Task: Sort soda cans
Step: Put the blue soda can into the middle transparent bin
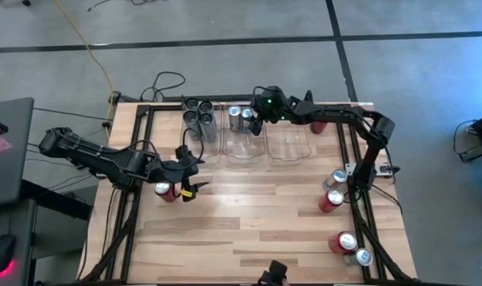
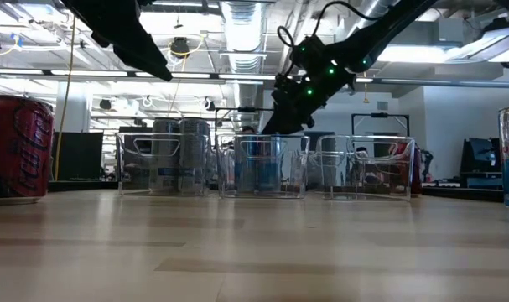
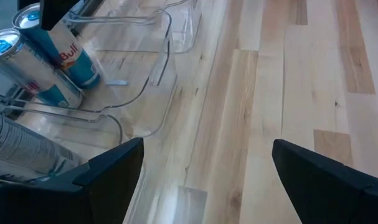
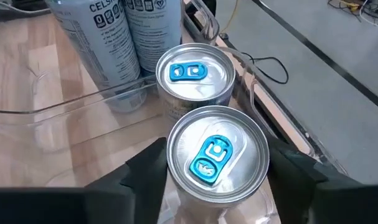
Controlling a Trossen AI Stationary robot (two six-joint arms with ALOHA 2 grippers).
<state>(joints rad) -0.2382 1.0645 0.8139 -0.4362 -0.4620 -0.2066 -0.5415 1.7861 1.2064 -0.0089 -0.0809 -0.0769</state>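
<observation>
My right gripper (image 1: 252, 119) (image 4: 217, 180) reaches into the middle clear bin (image 1: 244, 147) at the table's far edge, letting go of a silver-blue soda can (image 4: 217, 158). A second silver-blue can (image 4: 192, 74) stands just beyond the first one. Dark grey cans (image 1: 198, 115) stand in the left bin. My left gripper (image 1: 194, 173) (image 3: 207, 180) hovers open over bare wood near the table's left side, with a red can (image 1: 165, 189) standing right beside it. Several more cans, two red (image 1: 336, 191) and two silver-blue, stand near the right edge. My right gripper opens around the silver-blue can just below its top rim (image 4: 176, 186), one finger (image 4: 145, 171) on each side. The fingers come from above, slanting down. The can is upright inside the middle bin; in the low view its foot (image 2: 258, 189) seems to stand on the bin floor.
The right bin (image 1: 288, 143) holds no cans. A red can (image 1: 318, 125) stands behind my right arm by the far edge. Dark frame rails (image 1: 360, 206) run along both sides of the table. Open wood (image 1: 256, 214) fills the middle and near part.
</observation>
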